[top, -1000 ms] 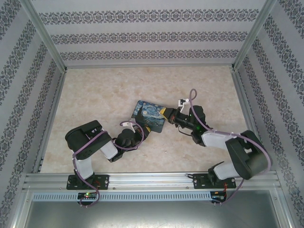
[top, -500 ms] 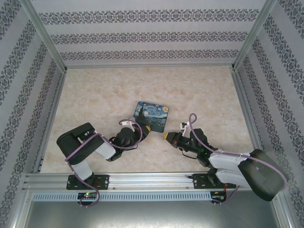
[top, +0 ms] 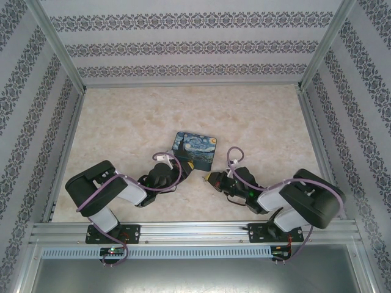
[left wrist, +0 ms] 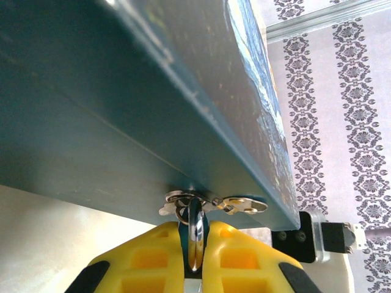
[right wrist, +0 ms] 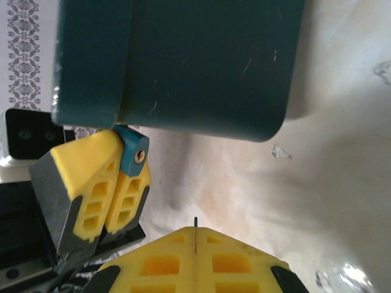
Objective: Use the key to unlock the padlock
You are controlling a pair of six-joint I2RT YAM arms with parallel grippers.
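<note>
Looking from above, the left gripper [top: 190, 165] sits at the near edge of the painted box [top: 197, 146]. The right gripper [top: 212, 177] lies just beside it, apart from the box.

On the left wrist camera, the yellow fingers [left wrist: 153, 256] are clenched on the padlock [left wrist: 195, 235], which hangs from the box's hasp [left wrist: 214, 203].

On the right wrist camera, the jaws are clenched on a thin dark blade, probably the key [right wrist: 195, 224]. It is near the keyhole [right wrist: 140, 156] but not in it. Inserting and turning remain, I judge.
</note>
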